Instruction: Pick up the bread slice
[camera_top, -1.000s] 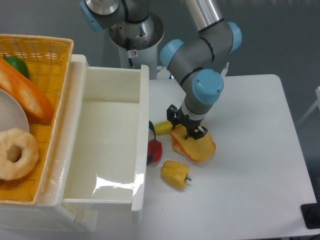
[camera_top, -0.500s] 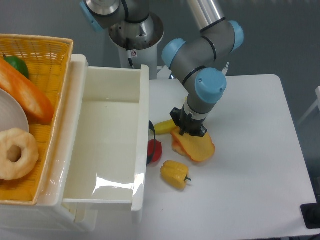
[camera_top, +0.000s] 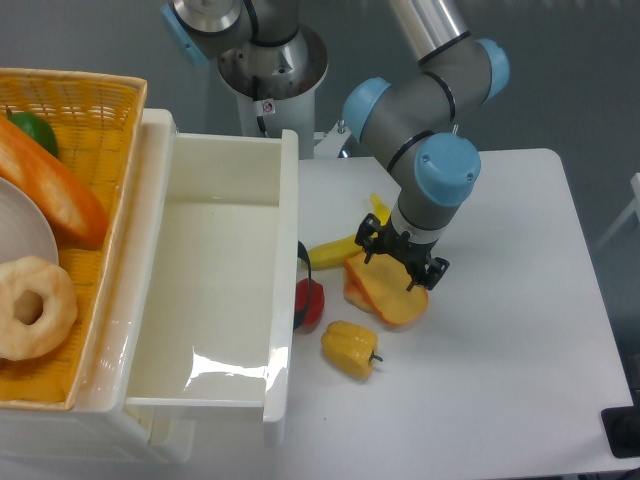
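Claw (camera_top: 402, 262) spread above bread slice (camera_top: 386, 294) | basket (camera_top: 100, 100): baguette (camera_top: 50, 190), doughnut (camera_top: 32, 305) | bin (camera_top: 285, 250) bare

One bread slice (camera_top: 388, 294), one yellow pepper (camera_top: 349, 349), one baguette (camera_top: 50, 190), one doughnut (camera_top: 33, 306), one wicker basket (camera_top: 110, 100).

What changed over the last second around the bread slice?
The gripper shifted right and turned; its fingers now stand spread over the bread slice, where before they looked closed on its upper edge. The slice lies on the table, barely moved. The yellow pepper, red pepper and white bin stayed put.
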